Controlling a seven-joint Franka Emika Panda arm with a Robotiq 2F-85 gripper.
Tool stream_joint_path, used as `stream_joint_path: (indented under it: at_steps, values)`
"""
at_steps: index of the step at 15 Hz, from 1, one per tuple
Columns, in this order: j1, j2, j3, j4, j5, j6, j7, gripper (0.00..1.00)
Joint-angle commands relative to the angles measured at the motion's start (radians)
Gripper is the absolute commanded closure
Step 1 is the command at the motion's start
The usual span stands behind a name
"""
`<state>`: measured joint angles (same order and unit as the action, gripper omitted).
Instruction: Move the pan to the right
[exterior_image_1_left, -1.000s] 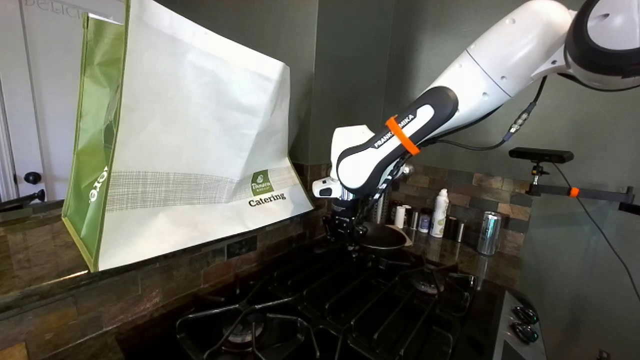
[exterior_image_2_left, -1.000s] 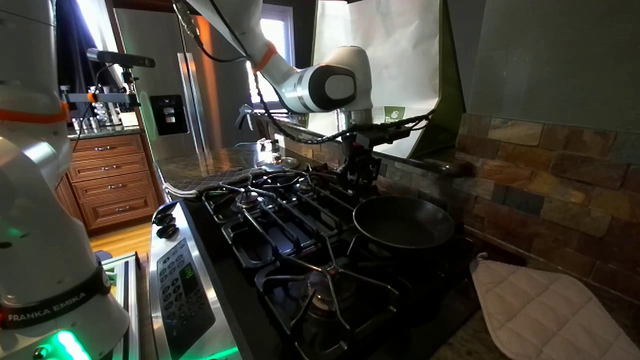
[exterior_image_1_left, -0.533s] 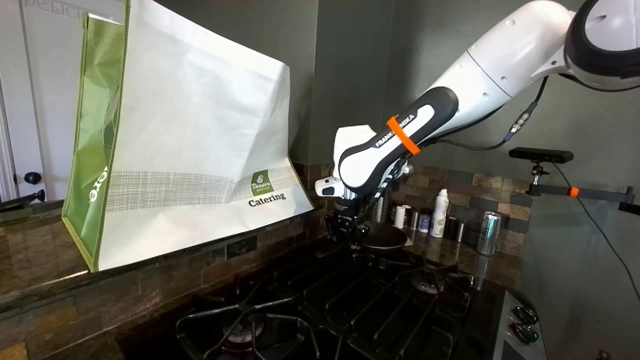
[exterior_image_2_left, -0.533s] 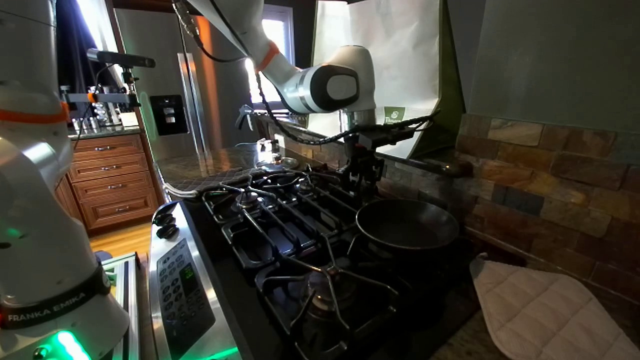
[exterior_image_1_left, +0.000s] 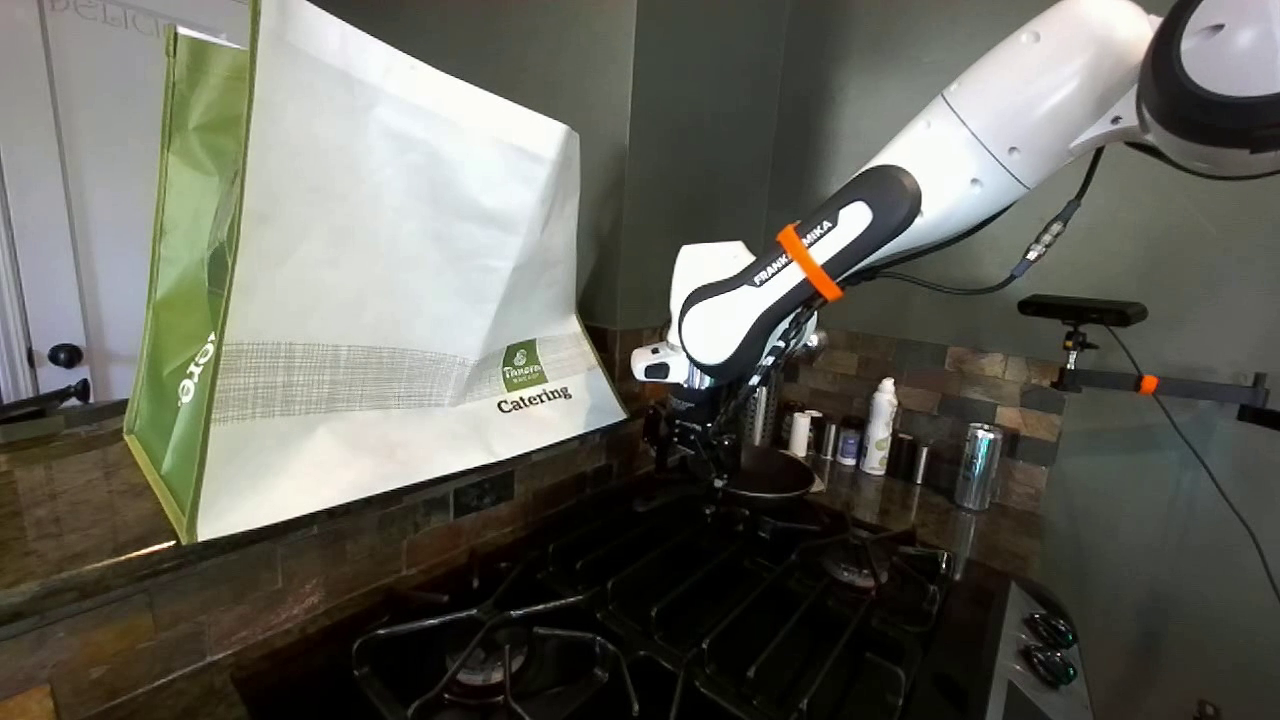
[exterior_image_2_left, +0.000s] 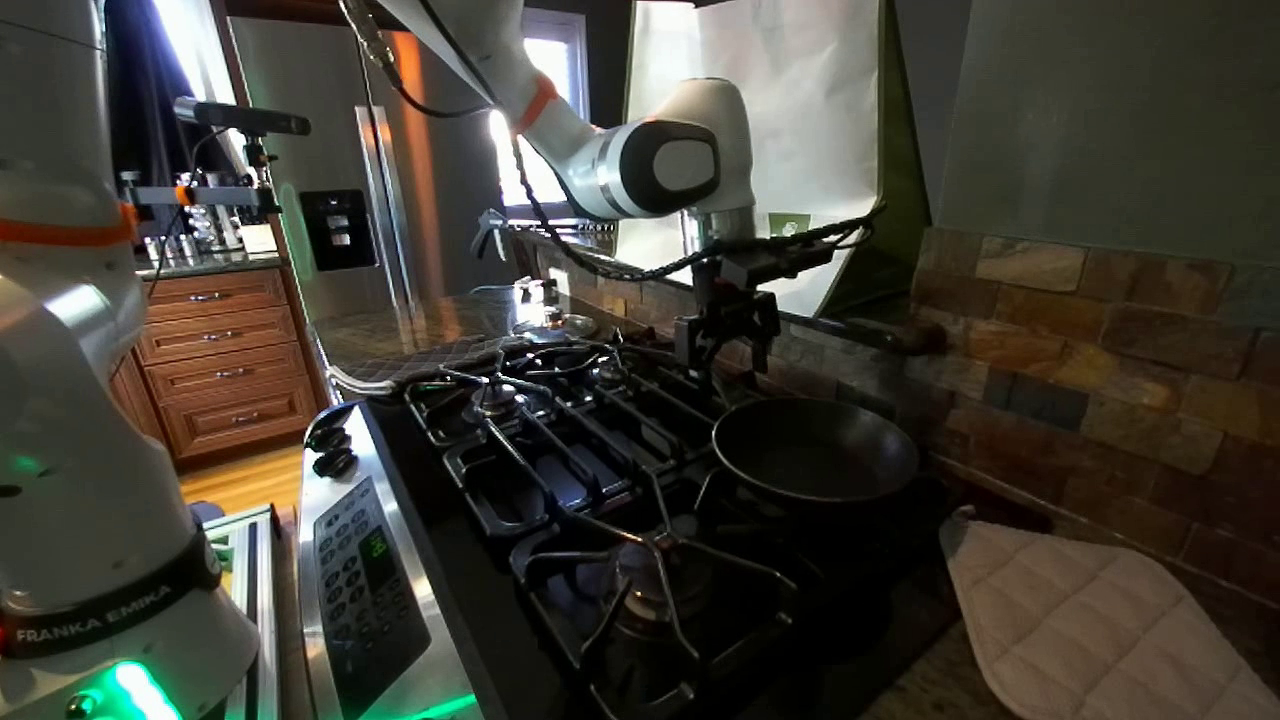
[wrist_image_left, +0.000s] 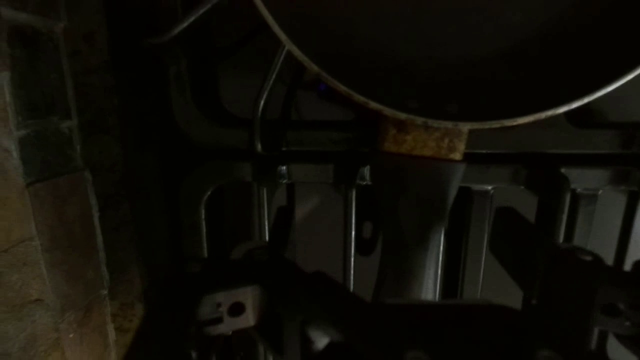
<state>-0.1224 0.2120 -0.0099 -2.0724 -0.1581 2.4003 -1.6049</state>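
The dark round pan sits on the rear burner grate, with its handle side toward my gripper. In the wrist view the pan fills the top right, and a rusty bracket joins it to a dark handle running downward. My gripper stands open just above the handle, beside the pan's rim, its two fingers spread apart. The handle passes between the spread fingers in the wrist view, with gaps on both sides. Much of that view is very dark, and the handle's far end is hidden behind the gripper body. The pan is partly covered by the gripper in an exterior view.
Black burner grates surround the pan. A tiled wall rises close behind the pan and gripper. A quilted oven mitt lies beside the stove. A large catering bag stands on the ledge. Bottles and a spray can line the counter.
My gripper has opened wide, let go of the handle and risen slightly. Earlier the pan shifted a little to the right in an exterior view; it has since stayed put.
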Motion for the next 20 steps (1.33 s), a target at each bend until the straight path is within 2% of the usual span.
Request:
stream_joint_path:
  at_steps: [1,5,8,20]
  values:
    - [-0.007,-0.036,0.012,-0.025,0.100,-0.052,-0.018,0.00]
    - [-0.001,-0.073,0.012,-0.054,0.220,-0.114,0.040,0.00]
    - [0.009,-0.124,0.000,-0.106,0.275,-0.139,0.174,0.00]
    - [0.008,-0.429,-0.075,-0.359,0.264,-0.138,0.733,0.00]
